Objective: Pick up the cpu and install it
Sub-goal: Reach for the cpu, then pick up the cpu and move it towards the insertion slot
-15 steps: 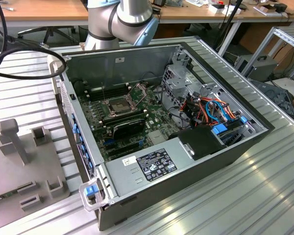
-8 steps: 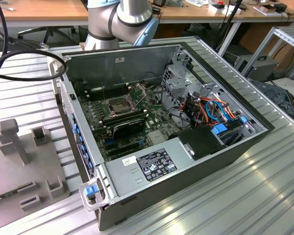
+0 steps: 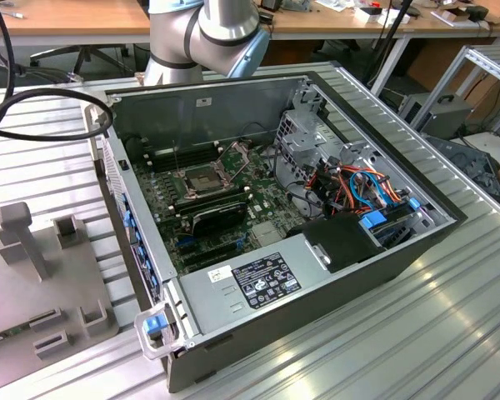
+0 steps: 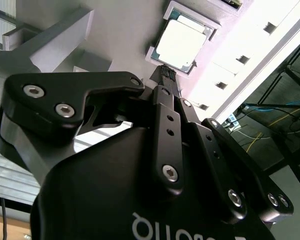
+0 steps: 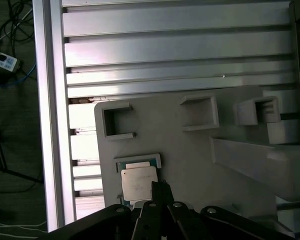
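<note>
Pointing at the edge of the cpu (image 4: 182, 42), your jaws look pinched together, empty; the chip lies (silver top up) in its grey holder (image 5: 190, 160).

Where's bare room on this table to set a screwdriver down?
The table slats on the exterior view's right of the computer case are bare. In the first wrist view, the grey plate is bare between the cpu and the raised blocks. Inside the case, cables crowd it.

A printed label (image 3: 266, 281) is seen on the power supply (image 3: 210, 290) at six o'clock, illegible. White lettering on the gripper (image 4: 164, 74) is cut off.
</note>
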You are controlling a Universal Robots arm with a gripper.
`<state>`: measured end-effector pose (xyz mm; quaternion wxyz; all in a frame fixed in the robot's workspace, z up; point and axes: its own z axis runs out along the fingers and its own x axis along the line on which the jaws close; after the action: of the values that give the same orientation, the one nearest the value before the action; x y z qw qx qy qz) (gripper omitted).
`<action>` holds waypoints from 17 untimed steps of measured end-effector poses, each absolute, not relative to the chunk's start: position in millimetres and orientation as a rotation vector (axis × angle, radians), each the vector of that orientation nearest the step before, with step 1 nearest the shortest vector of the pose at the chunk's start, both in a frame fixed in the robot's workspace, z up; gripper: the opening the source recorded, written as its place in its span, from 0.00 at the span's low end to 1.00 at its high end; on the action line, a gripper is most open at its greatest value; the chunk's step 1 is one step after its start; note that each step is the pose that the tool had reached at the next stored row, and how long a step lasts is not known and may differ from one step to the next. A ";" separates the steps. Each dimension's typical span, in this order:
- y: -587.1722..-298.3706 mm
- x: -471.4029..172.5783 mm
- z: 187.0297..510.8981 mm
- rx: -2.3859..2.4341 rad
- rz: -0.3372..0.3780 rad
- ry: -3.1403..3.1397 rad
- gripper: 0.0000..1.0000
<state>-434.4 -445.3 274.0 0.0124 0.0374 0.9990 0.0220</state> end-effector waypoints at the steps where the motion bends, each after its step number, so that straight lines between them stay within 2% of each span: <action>1: -445.3 -434.4 274.0 0.117 0.069 3.114 0.11; 14: -445.3 -434.4 273.3 0.117 0.069 3.114 0.11; 17: -445.3 -434.4 273.2 0.117 0.069 3.114 0.29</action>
<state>-434.4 -445.3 273.2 0.0125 0.0374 0.9990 0.0221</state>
